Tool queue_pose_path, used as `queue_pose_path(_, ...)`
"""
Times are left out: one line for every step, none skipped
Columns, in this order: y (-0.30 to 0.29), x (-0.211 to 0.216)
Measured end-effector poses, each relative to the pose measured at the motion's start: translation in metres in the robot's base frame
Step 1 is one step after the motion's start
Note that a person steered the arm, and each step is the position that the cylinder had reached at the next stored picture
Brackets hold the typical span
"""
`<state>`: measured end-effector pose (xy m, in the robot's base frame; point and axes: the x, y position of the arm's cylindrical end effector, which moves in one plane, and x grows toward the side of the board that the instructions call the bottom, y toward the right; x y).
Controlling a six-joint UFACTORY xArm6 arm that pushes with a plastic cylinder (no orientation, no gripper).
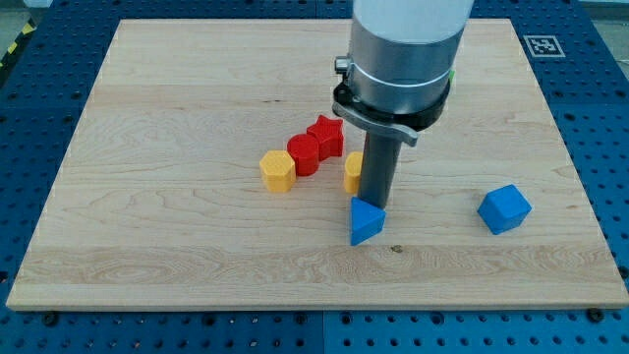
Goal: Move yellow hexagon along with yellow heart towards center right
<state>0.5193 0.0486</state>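
Resting on: a pale wooden board (177, 256) lying on a blue perforated table (600, 118), every block sits flat on the wood.
My tip: the dark rod comes down from the grey arm housing (405, 54) near the board's middle; its lower end (371, 205) meets the board just above the blue triangular block, and the two look to be touching, though I cannot tell for sure.
End effector state: a plain rod with nothing to open or close, holding nothing.
Yellow hexagon (278, 170): left of centre, well to the view's left of my tip, touching or just beside the lower-left red block.
Yellow heart (353, 171): only its left part shows, since the rod hides the rest; it sits right against the rod's left side, so its shape cannot be confirmed from here.
Red blocks: two joined in a diagonal row, one (306, 154) lower left and one (325, 135) upper right, between the two yellow blocks and slightly toward the view's top.
Blue triangular block (366, 221): directly below my tip, toward the view's bottom.
Blue cube (504, 208): alone at the view's right, well apart from everything else.
Marker: a black-and-white tag (543, 44) at the board's top right corner.
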Motion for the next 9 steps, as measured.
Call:
queue_pose_path(-0.050,0.006)
queue_pose_path(-0.129,0.006)
queue_pose_path(-0.163,-0.021)
queue_pose_path(-0.120,-0.040)
queue_pose_path(-0.023,-0.037)
queue_pose_path(0.009,-0.037)
queue_pose_path(-0.045,-0.028)
queue_pose_path(-0.053,0.011)
queue_pose_path(0.011,0.000)
